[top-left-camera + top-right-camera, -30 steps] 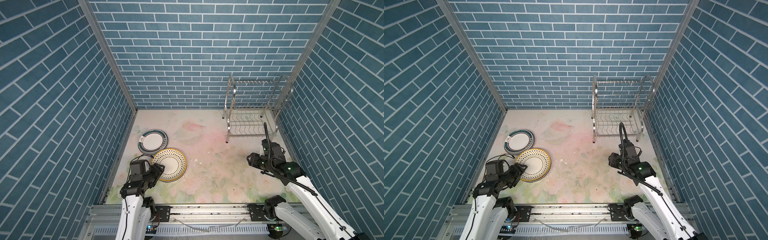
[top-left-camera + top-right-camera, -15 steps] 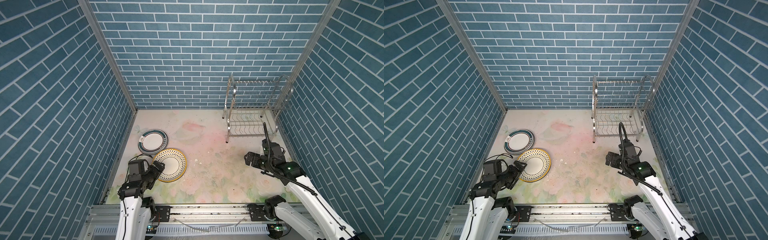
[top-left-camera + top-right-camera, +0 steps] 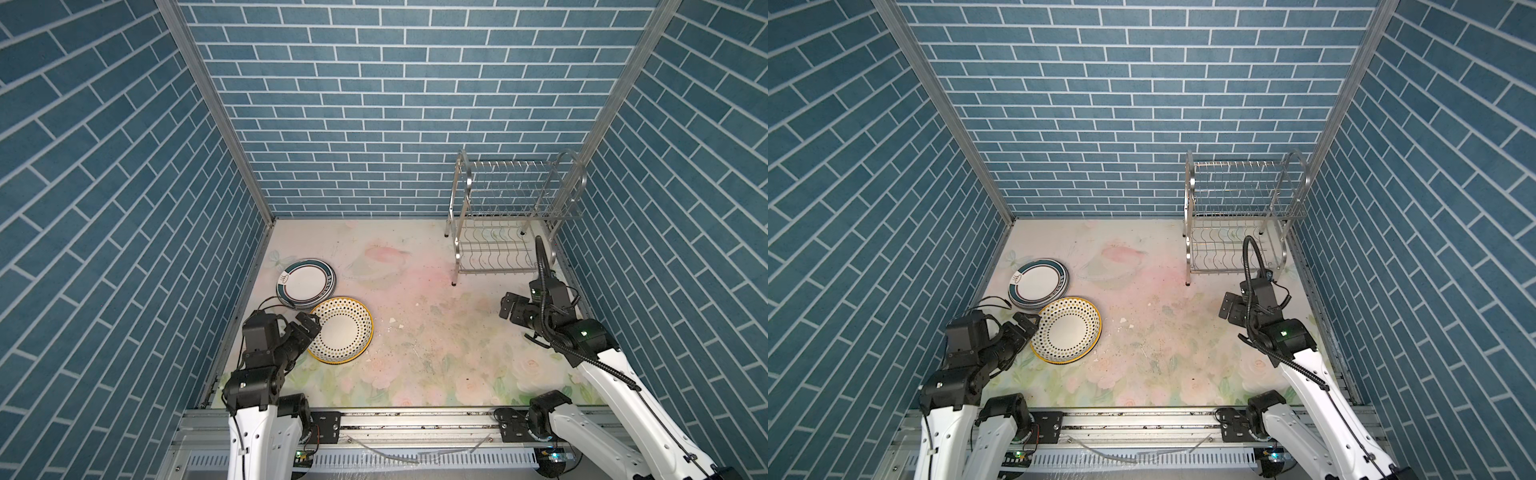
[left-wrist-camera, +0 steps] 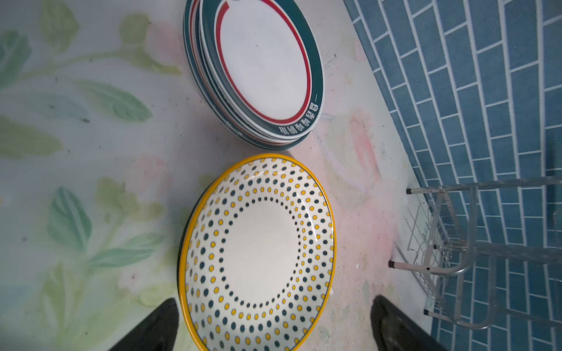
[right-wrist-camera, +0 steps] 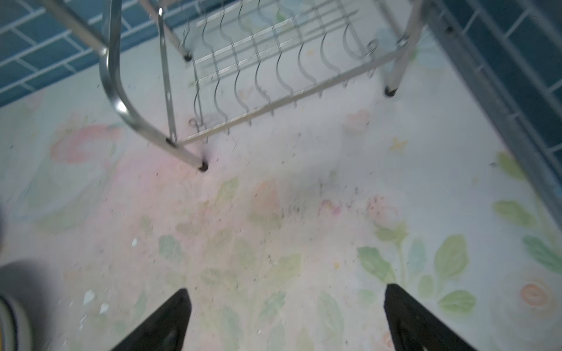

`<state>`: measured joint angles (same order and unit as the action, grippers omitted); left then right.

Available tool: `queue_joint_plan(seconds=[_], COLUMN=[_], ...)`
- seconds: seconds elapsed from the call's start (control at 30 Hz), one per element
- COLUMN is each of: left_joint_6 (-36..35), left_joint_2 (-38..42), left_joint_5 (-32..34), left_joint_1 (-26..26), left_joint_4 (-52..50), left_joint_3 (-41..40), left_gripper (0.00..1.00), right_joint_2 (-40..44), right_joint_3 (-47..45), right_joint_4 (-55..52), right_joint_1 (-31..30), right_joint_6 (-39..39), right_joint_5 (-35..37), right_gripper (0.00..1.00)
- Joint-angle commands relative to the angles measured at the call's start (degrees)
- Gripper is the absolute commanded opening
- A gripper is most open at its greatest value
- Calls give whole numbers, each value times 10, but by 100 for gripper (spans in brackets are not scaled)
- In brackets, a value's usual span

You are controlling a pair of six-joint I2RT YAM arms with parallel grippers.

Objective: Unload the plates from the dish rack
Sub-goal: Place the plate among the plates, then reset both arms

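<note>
The dish rack (image 3: pixel 513 216) (image 3: pixel 1241 216) stands at the back right, and no plate shows in either tier. A stack of teal-banded plates (image 3: pixel 306 284) (image 3: pixel 1038 284) (image 4: pixel 264 70) lies on the mat at the left. In front of it a yellow-dotted plate (image 3: pixel 341 330) (image 3: pixel 1068 329) (image 4: pixel 258 252) lies flat. My left gripper (image 3: pixel 309 327) (image 3: pixel 1027 326) (image 4: pixel 273 304) is open at that plate's near-left rim, its jaws wide on either side and holding nothing. My right gripper (image 3: pixel 510 309) (image 3: pixel 1230 309) (image 5: pixel 286 290) is open and empty over bare mat just in front of the rack (image 5: pixel 243 76).
Blue brick walls close in on the left, back and right. White chips (image 3: pixel 392 330) and dark crumbs dot the floral mat (image 3: pixel 436 353). A metal rail (image 3: pixel 415 419) runs along the front edge. The rack's thin legs (image 5: pixel 203 166) stand near my right gripper.
Both grippers' jaws have spread wide over the last second. The arms have barely moved, and the plates lie where they were.
</note>
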<state>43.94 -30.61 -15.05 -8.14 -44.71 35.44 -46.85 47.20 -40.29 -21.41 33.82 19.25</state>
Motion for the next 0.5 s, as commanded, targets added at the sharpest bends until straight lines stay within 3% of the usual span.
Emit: queue_joint_plan(seconds=[0.0,0.07,0.13,0.2,0.27,0.37,0.47], left_joint_6=[-79,-116,-145,-183,-220,-251,-289], left_joint_2=[-83,-116,-134,-149,-167,-200,-237], left_joint_5=[73,102,144,182,215,215,224], left_joint_1=[-3,-3,-2,-1,-1,1,12], left_joint_4=[86,165,228,301,403,543,638], left_joint_3=[13,-2,-24,-53,-96,-149,-170], left_gripper=[99,99,99,99,99,99,99], right_joint_2=[11,28,46,53,48,9,-52], right_joint_3=[8,-26,-71,-117,-188,-283,-269], right_joint_4=[20,94,189,276,427,696,660], right_joint_1=[2,4,4,4,3,6,16], right_joint_6=[32,-17,-71,-80,-106,-222,-233], right_joint_5=[231,289,314,365,414,415,403], right_gripper=[95,93,98,99,99,99,99])
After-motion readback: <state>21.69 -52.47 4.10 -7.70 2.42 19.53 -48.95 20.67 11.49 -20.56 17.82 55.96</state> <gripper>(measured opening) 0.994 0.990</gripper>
